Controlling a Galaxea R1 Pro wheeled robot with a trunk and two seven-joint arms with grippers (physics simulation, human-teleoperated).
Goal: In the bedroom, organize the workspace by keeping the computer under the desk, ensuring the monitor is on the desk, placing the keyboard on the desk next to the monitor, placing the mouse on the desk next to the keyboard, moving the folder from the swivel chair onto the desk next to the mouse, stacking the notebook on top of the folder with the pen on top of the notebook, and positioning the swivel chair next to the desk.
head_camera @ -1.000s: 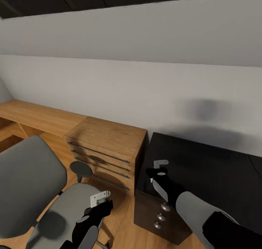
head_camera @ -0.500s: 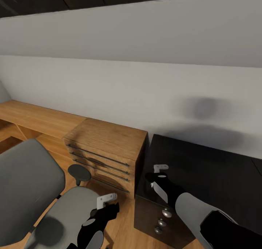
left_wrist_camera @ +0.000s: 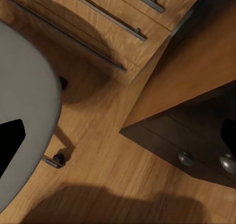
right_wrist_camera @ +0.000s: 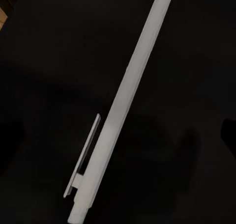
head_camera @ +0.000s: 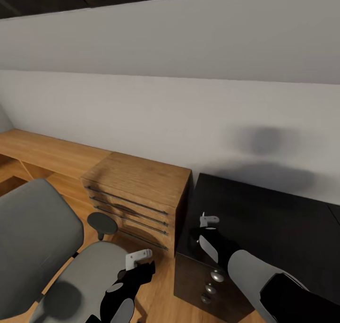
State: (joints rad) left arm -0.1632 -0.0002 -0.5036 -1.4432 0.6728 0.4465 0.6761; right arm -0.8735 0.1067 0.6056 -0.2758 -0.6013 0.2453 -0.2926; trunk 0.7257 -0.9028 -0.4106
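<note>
A thin white pen (right_wrist_camera: 120, 106) with a clip lies on the black top of the desk (right_wrist_camera: 49, 62), seen close up in the right wrist view. My right gripper (head_camera: 208, 219) hangs just over the desk (head_camera: 274, 219) near its left end, open, one dark finger (right_wrist_camera: 228, 135) on either side of the pen and not touching it. The grey swivel chair (head_camera: 42, 238) stands at the lower left, its seat bare. Above the seat's right edge is my left gripper (head_camera: 138, 258), open and holding nothing. The chair's seat (left_wrist_camera: 24, 86) and a castor (left_wrist_camera: 58, 159) show in the left wrist view.
A light wooden dresser (head_camera: 141, 181) with long bar handles stands between the chair and the desk. The desk's black drawer unit (head_camera: 208, 276) with round metal knobs is just below my right arm. A narrow strip of wooden floor (left_wrist_camera: 113, 184) separates the chair from the drawers. A grey wall runs behind.
My right gripper has dropped slightly toward the desk top and turned at the wrist. The left gripper shifted a little to the right a second ago, then held still.
</note>
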